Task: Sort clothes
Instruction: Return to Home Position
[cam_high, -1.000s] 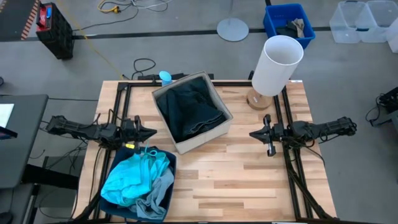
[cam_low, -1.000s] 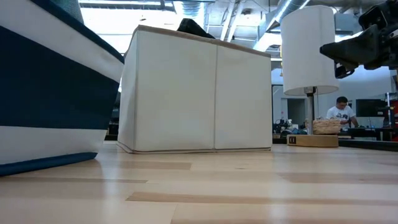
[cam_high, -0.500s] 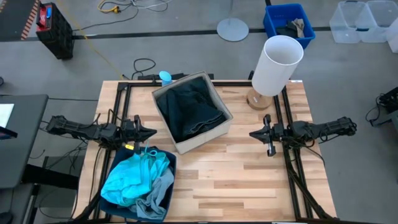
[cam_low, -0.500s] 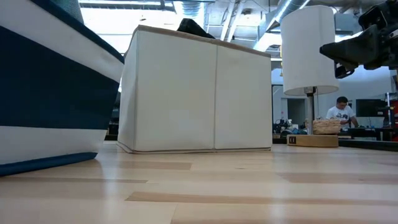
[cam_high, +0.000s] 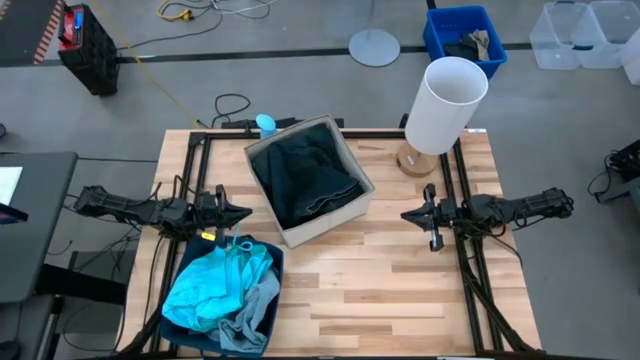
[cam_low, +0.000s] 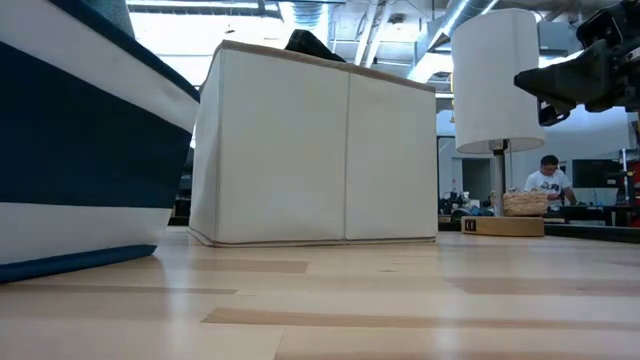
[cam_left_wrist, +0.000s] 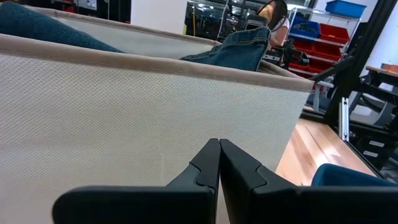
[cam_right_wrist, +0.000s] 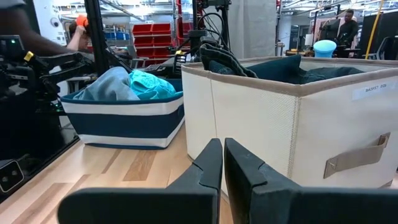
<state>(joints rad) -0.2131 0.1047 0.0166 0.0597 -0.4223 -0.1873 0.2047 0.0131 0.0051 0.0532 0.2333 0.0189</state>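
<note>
The left gripper (cam_high: 244, 212) hangs at the table's (cam_high: 400, 290) left side, pointing toward the middle, its two fingers pressed together with nothing between them. It stands exactly where it did a second ago. Just in front of it, at the front left corner, sits the navy box (cam_high: 279, 283). The turquoise garment (cam_high: 212, 283) is heaped on the left of this box and the pale blue garment (cam_high: 256, 308) is bunched on its right. Neither has shifted.

Toward the back middle stands the beige box (cam_high: 338, 221), turned at an angle. Inside lie the black garment (cam_low: 308, 43), which peeks above the rim in the low view, and the jeans (cam_left_wrist: 239, 53), one fold draped at the box's edge. From above, the two dark pieces are hard to tell apart. They lie as they did before.

Further right, the right gripper (cam_high: 406, 214) hovers over bare wood, pointing back toward the beige box. It is pinched fully closed and empty, and it too is unmoved. Behind it a white lamp (cam_high: 447, 103) stands at the back right corner. A person (cam_low: 547, 178) sits far off in the room beyond.
</note>
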